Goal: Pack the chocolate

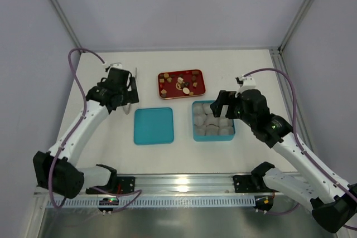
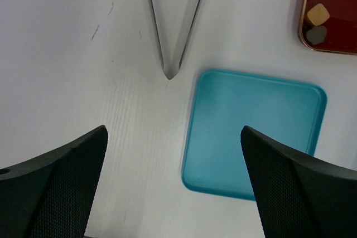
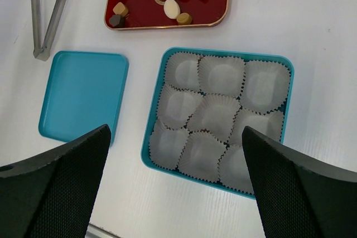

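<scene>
**Nine cups empty, no chocolate packed yet**

None of the packing is done, as far as the views show. All the chocolate [image 3: 172, 8] lies on the red tray [image 3: 215, 6], which sits just beyond the teal box [image 3: 159, 90] on the far side. It is a loose scatter of dark brown, tan and cream pieces, some round and some square.

The teal box stands open, filled wall to wall with pale crinkled paper cups [image 3: 217, 110] in three rows of three. Every cup that shows is empty, though the right fingers cover part of the nearest corner cup. The box's teal lid [image 3: 83, 96] lies flat on the bench [image 3: 312, 15] just to the left of the box, apart from it and with nothing on it. A pair of metal tongs [image 2: 169, 71] lies further left and beyond the lid, untouched.

The left fingers [image 2: 67, 182] are spread wide and hold nothing; they hang above the bench left of the box, off the lid's far left corner. The right fingers [image 3: 61, 176] are also wide and empty, poised over the box's far side.

By my reading the whole job is left: each piece has to go from the tray into a cup, and the lid probably goes on last.
</scene>
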